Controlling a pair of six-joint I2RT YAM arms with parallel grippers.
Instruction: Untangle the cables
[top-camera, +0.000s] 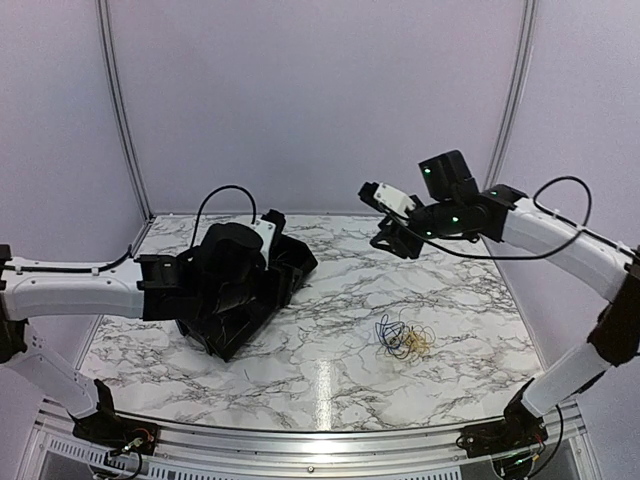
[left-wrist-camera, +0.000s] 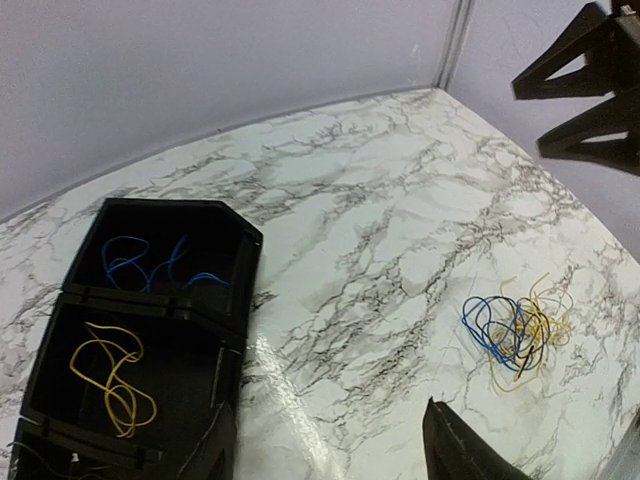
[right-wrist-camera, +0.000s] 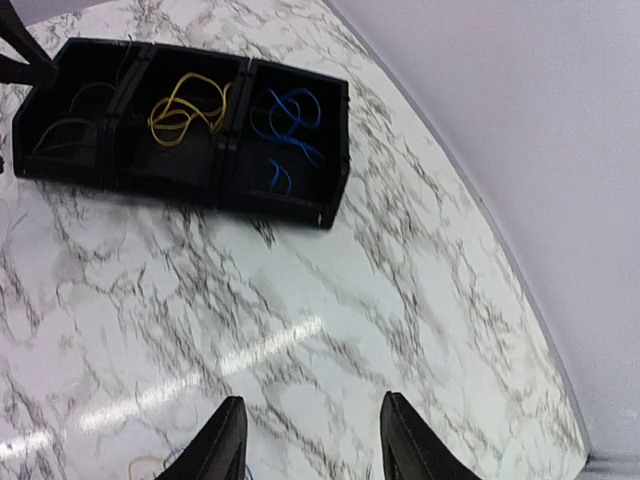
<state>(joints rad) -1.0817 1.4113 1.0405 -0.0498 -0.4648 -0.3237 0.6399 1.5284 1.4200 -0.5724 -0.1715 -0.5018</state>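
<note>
- Lies as a small tangle of cables (top-camera: 405, 338) on the bare table (top-camera: 470, 300), toward the right front and well apart from the tray (left-wrist-camera: 243, 280); blue, yellow and dark strands looped through one another.
- Already sorted, by the look of it: a blue wire (left-wrist-camera: 160, 265) in the tray's end compartment and a yellow wire (left-wrist-camera: 110, 375) in the next. Something thin and dark in the third, too faint to name.
- Left pincer (left-wrist-camera: 330, 455) spread wide and empty, just beside the tray, facing across the marble toward the tangle.
- Right pincer (right-wrist-camera: 315, 445) likewise spread and empty, raised over the table, with only a trace of strands at the bottom edge of its view.
- Risks pinching several strands at once: too thin and too closely crossed for a blunt fingertip, so likely to lift the whole knot instead of one wire.
- Risks tightening the crossings by pulling one loop without pinning the rest.
- Risks a plain miss: hardly any height off the marble, so easy to close on nothing or scrape the surface.
- Risks dragging the clump toward the front edge, given so little weight on a glossy top.
- Risks crowding both arms over so small a target; safer to pin from one side and draw from the other.
- Risks snagging the wires already in the tray while dropping in a freed strand.
</note>
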